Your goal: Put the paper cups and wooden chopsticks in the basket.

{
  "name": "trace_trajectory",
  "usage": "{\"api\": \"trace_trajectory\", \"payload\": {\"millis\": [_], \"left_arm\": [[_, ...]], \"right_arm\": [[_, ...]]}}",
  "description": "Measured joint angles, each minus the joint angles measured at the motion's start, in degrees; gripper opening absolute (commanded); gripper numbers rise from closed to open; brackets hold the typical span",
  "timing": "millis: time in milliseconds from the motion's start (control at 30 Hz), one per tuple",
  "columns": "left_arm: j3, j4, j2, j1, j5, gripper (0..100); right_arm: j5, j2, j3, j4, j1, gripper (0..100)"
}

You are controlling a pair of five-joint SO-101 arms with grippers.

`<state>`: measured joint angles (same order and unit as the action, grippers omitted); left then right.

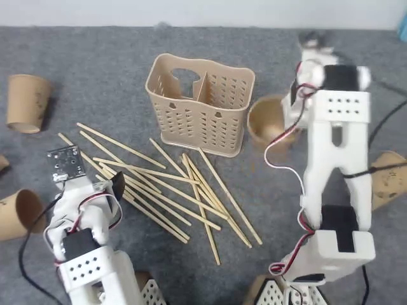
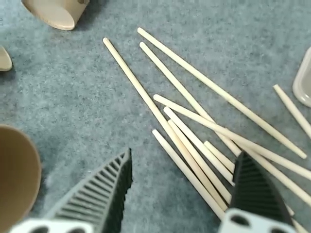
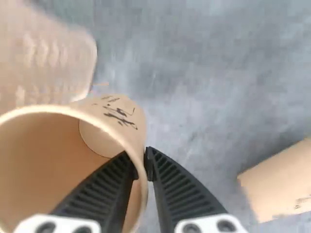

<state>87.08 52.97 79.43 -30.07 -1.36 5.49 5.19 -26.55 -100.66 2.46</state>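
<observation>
Right gripper (image 3: 145,153): clamped on the rim of a paper cup (image 3: 53,160), one finger inside and one outside. I see this cup just beside the basket (image 1: 197,124), toward the table's far edge. There are dark scribbled marks on its wall, unreadable to me. Left gripper (image 2: 184,155): spread wide and holding nothing, over the wooden chopsticks (image 2: 204,121) scattered mid-table. Second cup (image 1: 27,101): on its side near the left edge. Third cup (image 1: 389,179): cut off at the right edge.

No legible text. Dark scribbled print on outer wall of the paper cup (image 3: 114,121) just beside the basket (image 1: 203,121): unreadable. Faint marks on second cup (image 3: 284,191), farther from basket: too blurred.
</observation>
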Motion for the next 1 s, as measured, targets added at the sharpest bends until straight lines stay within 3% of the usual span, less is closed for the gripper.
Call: {"api": "trace_trajectory", "payload": {"millis": [433, 733, 1000], "left_arm": [[0.0, 0.0, 0.0, 0.0, 0.0, 32], [0.0, 0.0, 0.0, 0.0, 0.0, 32], [0.0, 0.0, 0.0, 0.0, 0.0, 32]], "right_arm": [[0.0, -0.53, -32.0, 0.35, 1.32, 0.7], [2.37, 0.53, -33.93, 2.02, 14.59, 0.8], [2.37, 11.78, -33.93, 0.18, 15.3, 0.8]]}}
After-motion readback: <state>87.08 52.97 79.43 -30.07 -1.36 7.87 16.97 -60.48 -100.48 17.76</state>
